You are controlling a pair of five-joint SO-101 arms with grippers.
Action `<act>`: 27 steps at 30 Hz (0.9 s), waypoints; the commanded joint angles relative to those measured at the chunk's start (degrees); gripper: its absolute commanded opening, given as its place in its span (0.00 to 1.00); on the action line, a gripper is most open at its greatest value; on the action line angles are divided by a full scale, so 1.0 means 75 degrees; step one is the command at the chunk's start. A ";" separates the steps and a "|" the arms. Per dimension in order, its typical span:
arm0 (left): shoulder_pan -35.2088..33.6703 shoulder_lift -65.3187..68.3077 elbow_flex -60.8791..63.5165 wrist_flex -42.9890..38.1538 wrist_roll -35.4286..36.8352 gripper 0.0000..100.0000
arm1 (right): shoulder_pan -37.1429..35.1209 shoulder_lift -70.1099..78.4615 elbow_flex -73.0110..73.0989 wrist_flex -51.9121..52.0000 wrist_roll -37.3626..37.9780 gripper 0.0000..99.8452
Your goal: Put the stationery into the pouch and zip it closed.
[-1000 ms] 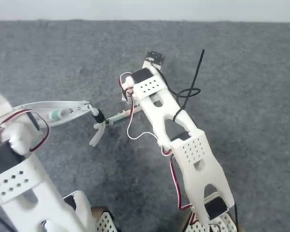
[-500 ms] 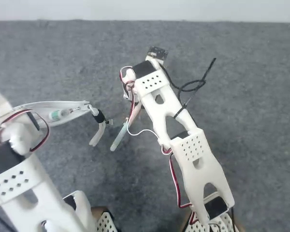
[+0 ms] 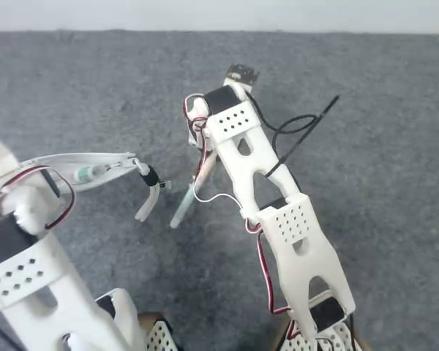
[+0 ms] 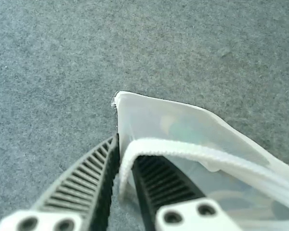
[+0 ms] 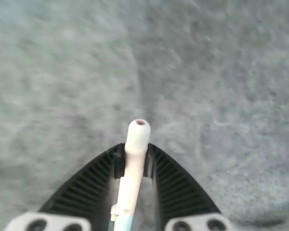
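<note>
translucent white pouch (image 4: pixel 183 126), white pen (image 5: pixel 136 140), grey table (image 3: pixel 388 73)

Pouch (image 3: pixel 62 167) L — pen (image 3: pixel 181 206) nearby, R.

The left gripper (image 4: pixel 119 147) pinches the corner of the translucent pouch (image 4: pixel 183 127) above the grey table (image 4: pixel 58 57).

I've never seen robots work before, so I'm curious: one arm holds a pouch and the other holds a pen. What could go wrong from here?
1. The right gripper pinches the pen near one end, so the long free part might pivot or slip out.
2. The left gripper holds the soft pouch by one edge. The pouch may sag, and the pen could catch its rim and drop onto the grey mat.
</note>
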 commanded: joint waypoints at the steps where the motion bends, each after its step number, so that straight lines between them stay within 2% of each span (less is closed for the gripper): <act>1: 0.0023 -0.0082 -0.0018 -0.0188 0.0082 0.01 | 0.0111 -0.0123 0.0211 0.0088 0.0527 0.01; 10: 0.0023 -0.0082 -0.0018 -0.0188 0.0082 0.01 | 0.0100 0.0463 0.0586 -0.0229 0.0598 0.01; 16: 0.0023 -0.0082 -0.0018 -0.0176 0.0082 0.01 | 0.0064 0.0592 0.0586 -0.0135 0.0574 0.13; 21: 0.0023 -0.0082 -0.0018 -0.0176 0.0082 0.01 | 0.0064 0.0604 0.0586 -0.0135 0.0586 0.06; 27: 0.0023 -0.0082 -0.0018 -0.0176 0.0082 0.01 | 0.0064 0.0627 0.0598 -0.0123 0.0610 0.04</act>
